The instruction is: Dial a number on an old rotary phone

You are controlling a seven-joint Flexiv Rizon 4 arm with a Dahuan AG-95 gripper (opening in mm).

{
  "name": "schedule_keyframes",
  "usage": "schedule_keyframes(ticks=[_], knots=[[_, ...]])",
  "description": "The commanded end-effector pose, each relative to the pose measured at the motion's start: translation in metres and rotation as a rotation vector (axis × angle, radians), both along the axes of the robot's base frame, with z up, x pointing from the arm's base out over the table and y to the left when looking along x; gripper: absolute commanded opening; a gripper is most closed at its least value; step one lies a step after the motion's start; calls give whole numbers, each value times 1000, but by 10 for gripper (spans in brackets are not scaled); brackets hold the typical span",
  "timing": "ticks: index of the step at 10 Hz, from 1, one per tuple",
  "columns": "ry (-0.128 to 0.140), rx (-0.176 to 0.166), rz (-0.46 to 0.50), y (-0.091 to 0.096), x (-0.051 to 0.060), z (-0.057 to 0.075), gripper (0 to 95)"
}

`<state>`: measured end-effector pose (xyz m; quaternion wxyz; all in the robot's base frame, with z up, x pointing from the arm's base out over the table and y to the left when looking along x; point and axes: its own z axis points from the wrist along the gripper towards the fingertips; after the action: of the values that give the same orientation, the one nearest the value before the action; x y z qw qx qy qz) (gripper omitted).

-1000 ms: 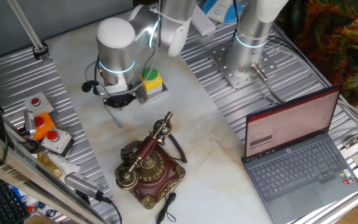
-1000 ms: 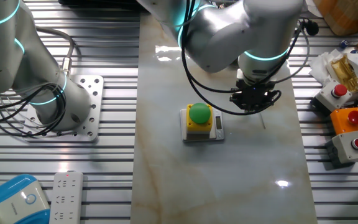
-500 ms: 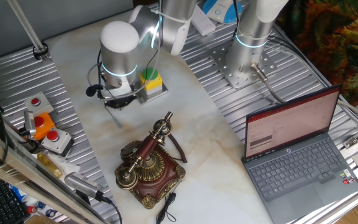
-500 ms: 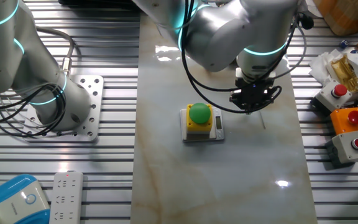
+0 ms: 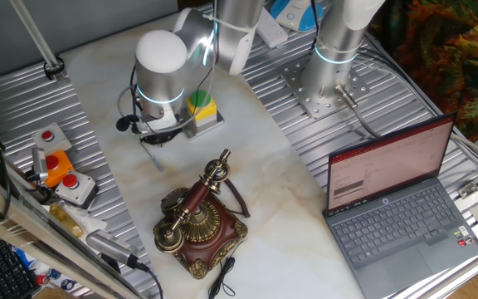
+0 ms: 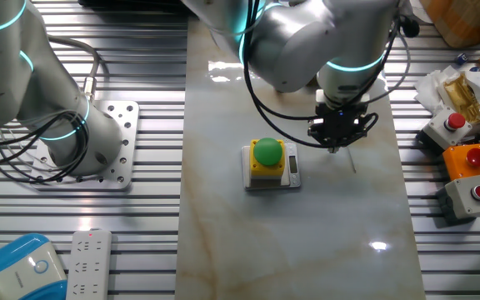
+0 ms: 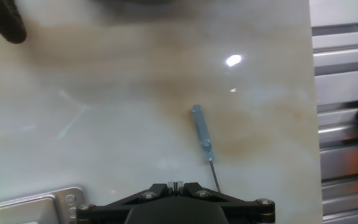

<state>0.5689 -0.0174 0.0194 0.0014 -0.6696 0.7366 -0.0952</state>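
brass-trimmed old rotary phone [image 5: 196, 223] sits apart from the arm [image 5: 158, 62].

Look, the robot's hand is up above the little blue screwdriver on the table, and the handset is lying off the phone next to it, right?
Not quite. The handset sits on the cradle of the old rotary phone, as one fixed view shows. The rest holds: the gripper hangs above the little blue screwdriver lying on the table, seen in the hand view.
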Motion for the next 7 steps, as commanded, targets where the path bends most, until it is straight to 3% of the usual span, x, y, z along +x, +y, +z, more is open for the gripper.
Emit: schedule_keyframes(ticks=[1, 3, 4, 6, 7], knots=[[-4, -7, 0, 0, 0, 1, 0], [-4, -29, 15, 0, 0, 1, 0], [-5, -51, 29, 0, 0, 1, 190], [-4, -72, 30, 0, 0, 1, 190], [-9, -55, 2, 0, 0, 1, 380]])
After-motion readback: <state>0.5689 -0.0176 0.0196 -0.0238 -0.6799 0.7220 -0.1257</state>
